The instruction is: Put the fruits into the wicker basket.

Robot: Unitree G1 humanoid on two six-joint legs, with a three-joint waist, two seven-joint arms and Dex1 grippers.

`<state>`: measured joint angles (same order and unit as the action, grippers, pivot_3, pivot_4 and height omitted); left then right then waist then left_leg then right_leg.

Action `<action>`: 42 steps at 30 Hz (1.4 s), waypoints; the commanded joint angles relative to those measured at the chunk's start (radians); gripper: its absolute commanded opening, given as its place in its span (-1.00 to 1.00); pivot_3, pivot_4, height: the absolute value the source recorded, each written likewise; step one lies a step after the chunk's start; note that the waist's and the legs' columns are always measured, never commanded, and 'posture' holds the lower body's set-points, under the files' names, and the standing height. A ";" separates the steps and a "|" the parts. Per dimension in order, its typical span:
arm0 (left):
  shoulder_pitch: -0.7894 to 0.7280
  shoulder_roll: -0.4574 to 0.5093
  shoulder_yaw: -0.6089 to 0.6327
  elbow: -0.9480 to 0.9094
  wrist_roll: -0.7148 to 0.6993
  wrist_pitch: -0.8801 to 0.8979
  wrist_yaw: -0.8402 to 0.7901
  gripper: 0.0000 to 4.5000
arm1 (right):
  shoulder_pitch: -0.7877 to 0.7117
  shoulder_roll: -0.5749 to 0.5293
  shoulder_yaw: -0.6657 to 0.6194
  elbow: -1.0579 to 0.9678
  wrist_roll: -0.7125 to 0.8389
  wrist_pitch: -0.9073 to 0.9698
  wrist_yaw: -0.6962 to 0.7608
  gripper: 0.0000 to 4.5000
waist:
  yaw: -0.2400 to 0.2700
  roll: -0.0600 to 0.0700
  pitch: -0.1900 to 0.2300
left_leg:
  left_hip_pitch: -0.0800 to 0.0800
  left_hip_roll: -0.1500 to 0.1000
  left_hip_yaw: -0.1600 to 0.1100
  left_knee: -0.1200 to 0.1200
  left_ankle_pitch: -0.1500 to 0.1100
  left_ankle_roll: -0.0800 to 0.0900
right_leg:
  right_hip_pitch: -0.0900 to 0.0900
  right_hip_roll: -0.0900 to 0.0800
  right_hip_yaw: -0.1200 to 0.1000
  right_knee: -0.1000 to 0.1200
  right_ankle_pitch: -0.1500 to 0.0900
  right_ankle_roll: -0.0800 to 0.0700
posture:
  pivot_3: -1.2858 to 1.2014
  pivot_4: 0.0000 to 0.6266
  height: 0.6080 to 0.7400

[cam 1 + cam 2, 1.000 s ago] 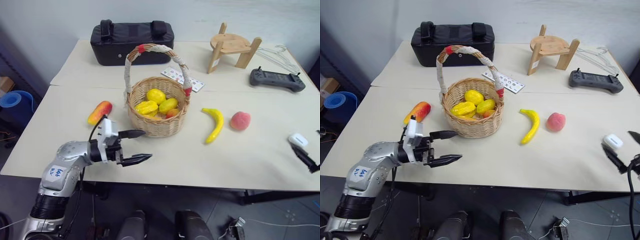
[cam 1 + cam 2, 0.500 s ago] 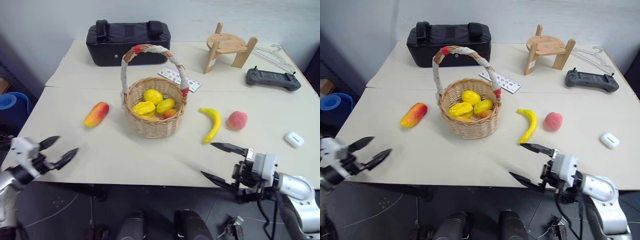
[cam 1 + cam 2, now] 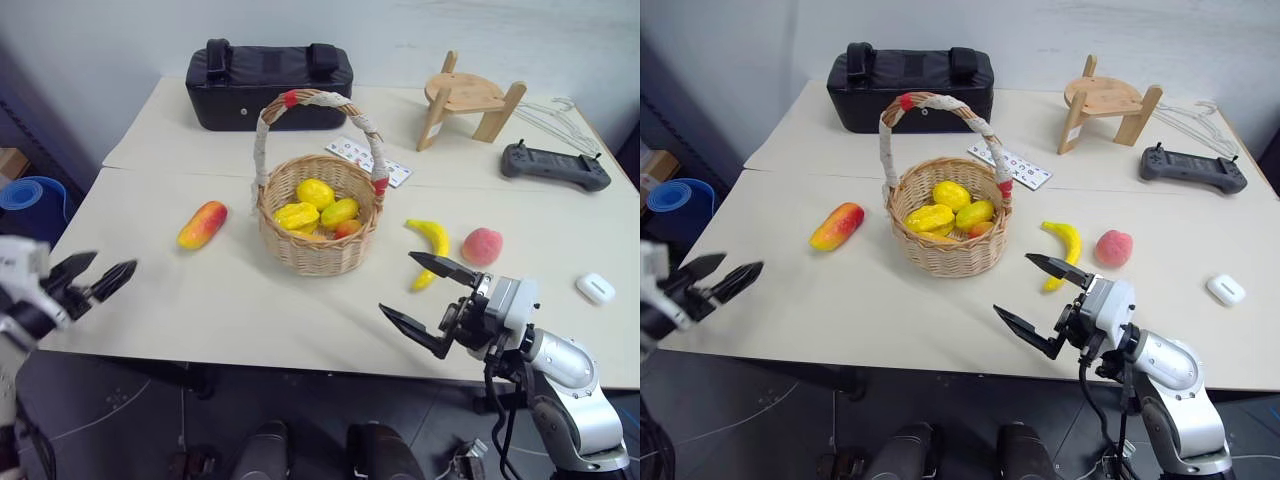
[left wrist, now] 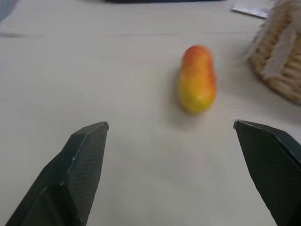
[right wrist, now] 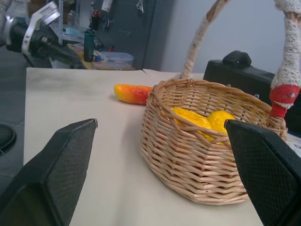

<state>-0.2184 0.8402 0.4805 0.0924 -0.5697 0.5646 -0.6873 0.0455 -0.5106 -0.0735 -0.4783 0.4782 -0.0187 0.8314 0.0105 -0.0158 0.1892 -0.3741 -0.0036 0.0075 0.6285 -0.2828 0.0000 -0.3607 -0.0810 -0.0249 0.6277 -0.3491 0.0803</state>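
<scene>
Two cream-coloured tables (image 3: 300,310) pushed together fill the room in front of a pale wall. Near the middle stands the round tan wicker basket (image 3: 318,222) with its tall arched handle wrapped in white and marked with red tape. Several small yellow fruits (image 3: 316,204) lie inside it, with a bit of orange-red showing among them.

Three fruits lie on the tabletop outside it. An elongated red-orange-yellow mango (image 3: 201,224) rests to the left of the basket, a little apart from its wall. On the right, a curved yellow banana (image 3: 431,249) lies near the basket, and a round pinkish-red peach (image 3: 481,245) sits just beyond the banana.

Along the far edge sits a long black zipped bag (image 3: 268,82). A small wooden stool-like stand (image 3: 470,100) and a dark grey handheld controller (image 3: 555,164) stand to its right. A printed white card (image 3: 364,158) lies behind the basket, and a small white rounded case (image 3: 595,288) sits near the right edge.

At the left edge of the table, the left gripper (image 3: 93,279) hovers with its two black fingers spread and empty, pointing toward the mango. Over the near edge, the right gripper (image 3: 425,296) hangs with its fingers spread wide, holding nothing; its upper fingertip shows just in front of the banana.
</scene>
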 commanded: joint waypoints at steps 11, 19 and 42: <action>-0.655 -0.061 -0.485 0.655 0.387 -0.013 -0.049 1.00 | 0.025 0.032 0.043 -0.072 -0.073 -0.001 -0.078 0.99 | -0.021 -0.003 -0.001 | -0.015 -0.001 0.008 0.007 0.005 -0.001 | -0.023 0.004 0.000 0.018 0.000 0.002 | 0.03 -0.52 1.00; -0.582 -0.041 -0.450 0.644 0.379 -0.032 -0.162 0.07 | 0.042 0.062 -0.001 -0.167 -0.129 -0.009 -0.202 1.00 | -0.019 -0.006 -0.001 | -0.016 0.000 0.013 0.010 0.005 -0.001 | -0.029 0.003 0.006 0.021 0.000 0.002 | 0.03 -0.52 1.00; -0.610 -0.141 -0.424 -0.112 0.068 0.293 -0.183 -0.10 | 0.000 0.028 -0.130 -0.084 -0.146 -0.017 -0.250 1.00 | -0.011 -0.009 -0.001 | -0.019 -0.001 0.010 0.019 0.003 0.005 | -0.029 0.003 0.007 0.029 0.000 0.002 | 0.03 -0.52 1.00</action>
<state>-0.8037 0.7151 0.0546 -0.0486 -0.5312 0.8365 -0.9499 0.0518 -0.4755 -0.1774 -0.5469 0.3316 -0.0177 0.5865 -0.0004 -0.0246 0.1884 -0.3925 -0.0049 0.0176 0.6478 -0.2798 0.0047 -0.3900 -0.0781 -0.0169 0.6575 -0.3487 0.0818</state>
